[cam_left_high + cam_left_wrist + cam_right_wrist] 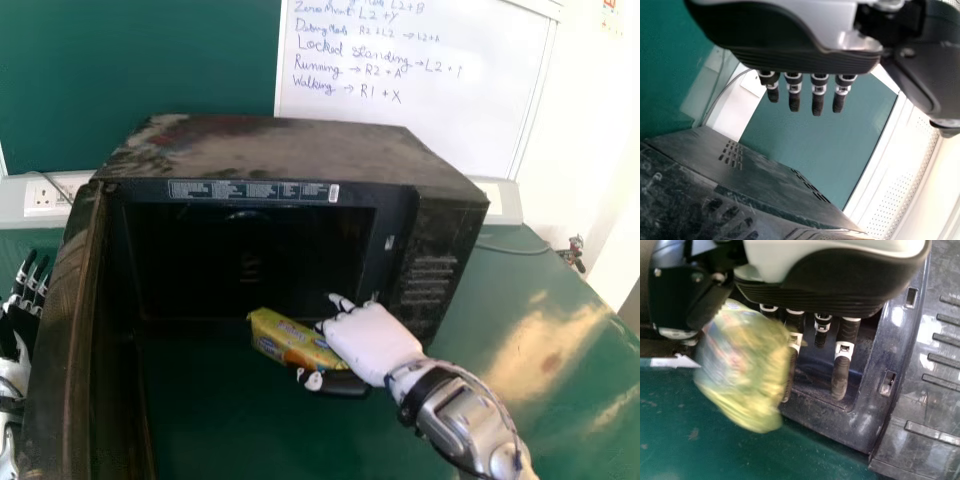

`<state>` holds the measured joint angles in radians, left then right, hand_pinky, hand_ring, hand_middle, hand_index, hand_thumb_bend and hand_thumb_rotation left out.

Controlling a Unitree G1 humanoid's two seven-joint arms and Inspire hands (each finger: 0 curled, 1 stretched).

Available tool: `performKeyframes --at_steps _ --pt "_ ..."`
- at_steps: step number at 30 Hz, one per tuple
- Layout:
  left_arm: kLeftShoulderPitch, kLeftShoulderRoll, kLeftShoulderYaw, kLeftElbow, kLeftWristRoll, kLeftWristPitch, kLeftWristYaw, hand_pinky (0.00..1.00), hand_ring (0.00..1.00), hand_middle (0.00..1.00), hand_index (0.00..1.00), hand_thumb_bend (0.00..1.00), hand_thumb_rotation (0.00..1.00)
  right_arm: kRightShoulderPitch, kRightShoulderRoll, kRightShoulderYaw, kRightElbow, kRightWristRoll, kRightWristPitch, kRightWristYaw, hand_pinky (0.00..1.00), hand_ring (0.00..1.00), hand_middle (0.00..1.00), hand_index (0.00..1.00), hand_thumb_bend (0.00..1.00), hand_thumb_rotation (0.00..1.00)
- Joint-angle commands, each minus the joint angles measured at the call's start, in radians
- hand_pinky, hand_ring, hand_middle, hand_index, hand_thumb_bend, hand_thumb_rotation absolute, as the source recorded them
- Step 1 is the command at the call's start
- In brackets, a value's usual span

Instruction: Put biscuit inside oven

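One biscuit [285,341] is pinched between the thumb and fingers of the right hand [372,342], in front of the single oven [280,150], near the right side of its mouth. The pack slants across the lower front edge in the head view; whether it touches that edge I cannot tell. Leftward, a wide gap lies between pack and door [62,350], which stands open; rightward, the hand is just beside the oven's front corner. Of two hands, the left [12,372] is beyond the door's outer side, its fingers straight. One table [545,370] extends past the oven's right side.
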<state>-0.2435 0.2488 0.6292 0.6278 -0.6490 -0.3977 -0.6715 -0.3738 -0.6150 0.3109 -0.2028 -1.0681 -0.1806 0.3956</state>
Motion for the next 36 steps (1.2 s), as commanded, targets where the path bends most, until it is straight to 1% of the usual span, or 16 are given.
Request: performKeyframes --at_steps 1,3,7,12,16,19,21,23,24,27,28,30,31,33,34,36 --pt "0.042 -0.040 -0.007 0.036 -0.001 -0.005 -0.002 0.12 0.45 0.64 0.84 0.13 0.00 -0.031 0.021 0.007 0.022 0.000 -0.004 -0.045 0.30 0.38 0.45 0.54 0.52 0.00" --pt "0.041 -0.041 -0.005 0.037 -0.006 0.000 -0.005 0.13 0.45 0.64 0.85 0.14 0.00 -0.045 0.034 0.013 0.041 -0.002 -0.005 -0.065 0.29 0.37 0.44 0.54 0.52 0.00" --pt "0.041 -0.043 -0.005 0.037 -0.006 -0.002 -0.006 0.06 0.43 0.64 0.84 0.13 0.00 -0.081 0.050 0.033 0.072 -0.021 -0.007 -0.086 0.30 0.40 0.45 0.54 0.52 0.00" --pt "0.046 -0.049 -0.007 0.021 -0.006 0.003 0.001 0.09 0.44 0.63 0.84 0.13 0.00 -0.120 0.069 0.059 0.114 -0.039 -0.014 -0.113 0.30 0.41 0.45 0.54 0.52 0.00" --pt "0.049 -0.051 -0.008 0.013 -0.006 0.009 0.002 0.01 0.41 0.63 0.83 0.12 0.00 -0.136 0.086 0.067 0.130 -0.040 -0.008 -0.117 0.29 0.40 0.44 0.54 0.52 0.00" --pt "0.049 -0.050 -0.007 0.014 -0.004 0.009 0.004 0.00 0.42 0.63 0.84 0.13 0.00 -0.144 0.089 0.072 0.133 -0.043 -0.008 -0.124 0.29 0.40 0.44 0.55 0.52 0.00" --pt "0.049 -0.050 -0.006 0.015 -0.005 0.008 0.001 0.01 0.43 0.64 0.84 0.13 0.00 -0.153 0.086 0.075 0.140 -0.046 -0.017 -0.136 0.29 0.40 0.44 0.54 0.52 0.00" --pt "0.047 -0.047 -0.006 0.020 -0.004 0.006 -0.003 0.08 0.44 0.64 0.84 0.14 0.00 -0.160 0.086 0.078 0.146 -0.047 -0.018 -0.143 0.29 0.39 0.47 0.51 0.52 0.00" --pt "0.047 -0.046 -0.007 0.023 0.001 0.003 0.001 0.12 0.45 0.64 0.84 0.14 0.00 -0.164 0.087 0.078 0.148 -0.045 -0.017 -0.140 0.30 0.41 0.46 0.53 0.52 0.00" --pt "0.046 -0.047 -0.007 0.021 0.004 0.003 0.011 0.21 0.49 0.65 0.83 0.15 0.00 -0.173 0.090 0.079 0.155 -0.035 -0.017 -0.138 0.33 0.44 0.46 0.55 0.52 0.00" --pt "0.045 -0.048 -0.007 0.022 0.000 0.001 0.005 0.19 0.48 0.65 0.83 0.15 0.00 -0.177 0.093 0.080 0.158 -0.033 -0.014 -0.134 0.33 0.43 0.45 0.55 0.51 0.00" --pt "0.043 -0.048 -0.006 0.025 -0.004 -0.001 -0.003 0.13 0.45 0.64 0.83 0.14 0.00 -0.186 0.100 0.082 0.167 -0.030 -0.008 -0.130 0.32 0.42 0.48 0.51 0.52 0.00" --pt "0.044 -0.048 -0.007 0.023 -0.004 0.000 -0.003 0.05 0.43 0.64 0.83 0.13 0.00 -0.190 0.105 0.082 0.174 -0.029 -0.003 -0.128 0.32 0.41 0.48 0.50 0.52 0.00" --pt "0.046 -0.049 -0.008 0.021 0.000 0.000 0.004 0.01 0.43 0.64 0.83 0.13 0.00 -0.200 0.113 0.085 0.192 -0.032 0.004 -0.128 0.34 0.43 0.46 0.53 0.52 0.00" --pt "0.047 -0.051 -0.008 0.020 0.001 0.001 0.010 0.01 0.45 0.65 0.84 0.13 0.00 -0.205 0.117 0.086 0.203 -0.034 0.004 -0.133 0.35 0.44 0.46 0.54 0.52 0.00" --pt "0.047 -0.052 -0.008 0.019 0.000 0.000 0.010 0.12 0.46 0.65 0.83 0.15 0.00 -0.214 0.125 0.088 0.227 -0.039 0.007 -0.152 0.35 0.44 0.46 0.54 0.51 0.00"
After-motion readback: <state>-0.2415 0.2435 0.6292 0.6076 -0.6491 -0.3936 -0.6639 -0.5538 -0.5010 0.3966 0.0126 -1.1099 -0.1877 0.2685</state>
